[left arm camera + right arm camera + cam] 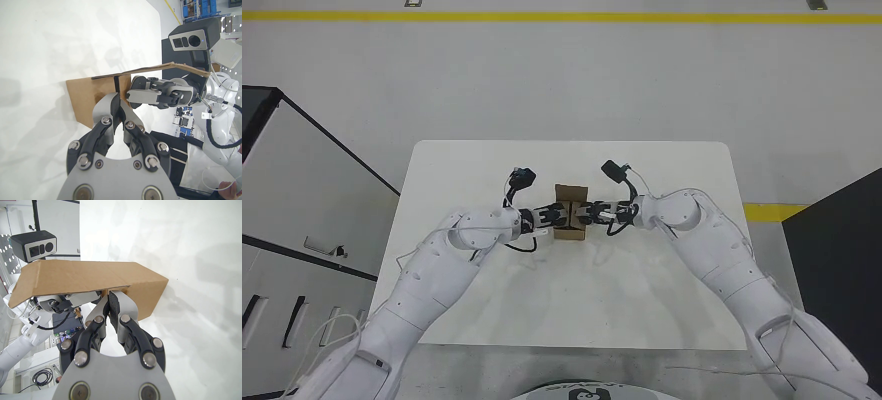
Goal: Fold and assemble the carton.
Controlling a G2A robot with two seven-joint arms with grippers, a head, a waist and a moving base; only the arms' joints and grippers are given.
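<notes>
A brown cardboard carton [570,196] stands on the white desk [662,300] between the left fingers [116,103] and right fingers [110,303]. Each pair pinches a carton edge from opposite sides.

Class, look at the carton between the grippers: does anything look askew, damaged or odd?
Nothing torn or crushed. The carton sits on the table, pinched by the left gripper and the right gripper; one long flap splays outward, creased, not yet folded in.
</notes>
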